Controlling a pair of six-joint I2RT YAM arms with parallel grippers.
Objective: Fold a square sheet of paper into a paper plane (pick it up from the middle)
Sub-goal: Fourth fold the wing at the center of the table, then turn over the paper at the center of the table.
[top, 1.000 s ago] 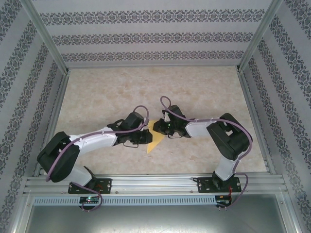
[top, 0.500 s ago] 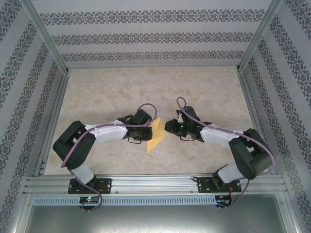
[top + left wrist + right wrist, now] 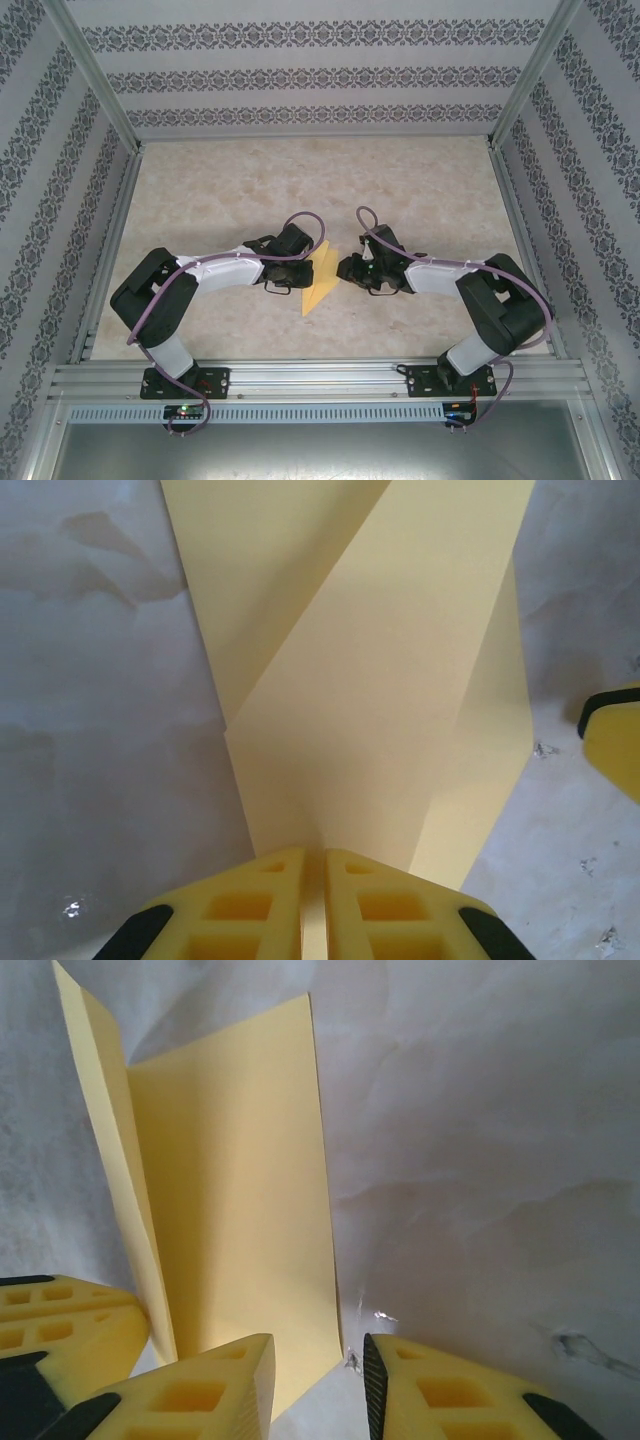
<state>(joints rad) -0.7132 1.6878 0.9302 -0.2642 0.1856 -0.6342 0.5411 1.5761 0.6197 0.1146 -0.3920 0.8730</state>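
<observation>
Two, maybe three creases are in, no more. The thin yellow-orange square sheet of paper [image 3: 370, 680] shows a diagonal flap lying over a flat panel, w/ a narrow strip bent back along its right side. So it's no flat square now, but no dart either: no pointed nose, no matched wings, and I can't make out a clear centre crease. My guess is the early folds are done and most of the job is left: nose folds, centre fold, wings, pressing the creases flat.

In the top view the sheet sits between both arms, approx mid-table toward the near side, above the beige marbled table top [image 3: 420, 180]. It looks partly raised. Can't tell whether its low corner rests on the surface.

The left gripper [image 3: 313, 855] has its yellow fingers close together at the sheet's near edge, a small gap between them, so I can't tell whether it holds the sheet.

The right gripper [image 3: 318, 1345] has its fingers a little apart, w/ a plain gap. The sheet's near corner ends right at that gap, and nothing is clamped as far as I see. In the left wrist view one of its fingers is just beside the sheet's right edge, not touching.
</observation>
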